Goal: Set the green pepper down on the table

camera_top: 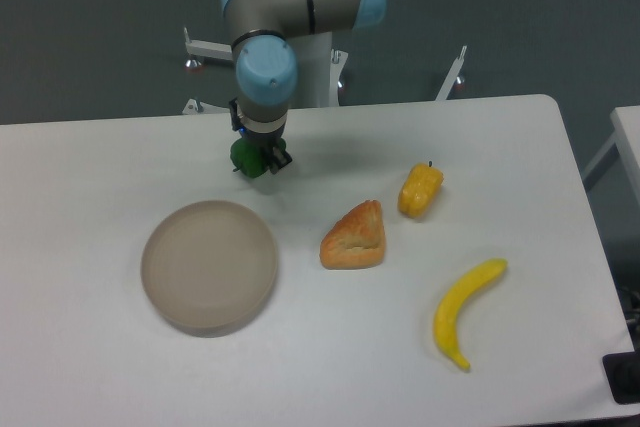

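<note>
The green pepper (247, 159) is a small dark-green lump held in my gripper (255, 161), which is opening to let it go. It is seen against the white table (110, 157), a little behind the round plate and left of the table's middle. The arm reaches down to it from the back, and the wrist hides the pepper's top. I cannot tell whether the pepper touches the tabletop.
A round beige-grey plate (209, 265) stands in front of the gripper. To the right lie an orange pastry wedge (355, 237), a yellow-orange pepper (420, 190) and a banana (466, 311). The robot base (300, 67) stands behind the table's back edge.
</note>
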Controlling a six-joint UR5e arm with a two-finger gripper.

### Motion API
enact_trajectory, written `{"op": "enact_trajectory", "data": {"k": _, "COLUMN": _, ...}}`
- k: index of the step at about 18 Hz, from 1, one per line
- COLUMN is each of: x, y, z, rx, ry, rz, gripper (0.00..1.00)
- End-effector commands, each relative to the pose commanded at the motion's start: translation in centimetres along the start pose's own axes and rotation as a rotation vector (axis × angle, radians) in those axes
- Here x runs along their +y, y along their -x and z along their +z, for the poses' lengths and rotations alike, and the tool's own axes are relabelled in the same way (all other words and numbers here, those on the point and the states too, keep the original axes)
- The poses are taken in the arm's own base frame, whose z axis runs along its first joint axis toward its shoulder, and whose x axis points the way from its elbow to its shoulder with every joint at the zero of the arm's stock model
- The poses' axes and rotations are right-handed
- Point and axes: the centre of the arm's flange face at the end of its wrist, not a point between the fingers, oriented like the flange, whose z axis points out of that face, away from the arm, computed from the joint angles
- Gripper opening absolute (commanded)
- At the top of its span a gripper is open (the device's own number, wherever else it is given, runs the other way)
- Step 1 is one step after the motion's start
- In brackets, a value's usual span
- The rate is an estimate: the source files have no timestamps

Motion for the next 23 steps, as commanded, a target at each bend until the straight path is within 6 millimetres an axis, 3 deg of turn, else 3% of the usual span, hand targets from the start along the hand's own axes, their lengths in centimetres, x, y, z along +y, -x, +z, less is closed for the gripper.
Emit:
{"op": "enact_trajectory", "data": {"k": 1, "x": -0.1, "y": 0.2, "z": -0.6, "rx": -0.029, "ry": -0.004, "rz": 0.002, "gripper": 1.00}}
{"op": "enact_trajectory", "data": {"k": 4, "x": 0.1, "y": 1.3, "z": -3.1, "rx": -0.091, "ry": -0.007, "rz": 0.009, "gripper": 1.00}}
{"op": "enact_trajectory", "data": {"k": 7, "x": 2.5, "y": 4.4, "z": -7.5, "rx": -0.202, "ry": 0.055, "rz": -0.041, "gripper": 1.00}}
{"op": "enact_trajectory", "data": {"k": 8, "x": 2.8, "y": 4.9, "z": -8.0, "rx": -0.215, "ry": 0.051, "rz": -0.048, "gripper": 1.00}}
{"op": "enact_trajectory", "data": {"k": 12, "x": 6.7, "y": 8.9, "z": -12.6, "rx": -0.276, "ry": 0.018, "rz": -0.069, "gripper": 1.00}}
{"op": "enact_trajectory", "data": {"k": 13, "x": 8.9, "y": 10.6, "z": -13.5, "rx": -0.281, "ry": 0.017, "rz": -0.075, "gripper": 1.00}}
{"op": "enact_trajectory", "data": {"k": 18, "x": 14.4, "y": 16.5, "z": -13.7, "rx": -0.271, "ry": 0.030, "rz": -0.042, "gripper": 1.00}}
{"op": "enact_trajectory", "data": {"k": 22, "x": 16.8, "y": 19.0, "z": -17.6, "rx": -0.187, "ry": 0.008, "rz": -0.043, "gripper": 1.00}}
{"op": "enact_trajectory", "data": {"k": 23, "x": 17.1, "y": 19.2, "z": -17.7, "rx": -0.183, "ry": 0.005, "rz": -0.041, "gripper": 1.00}}
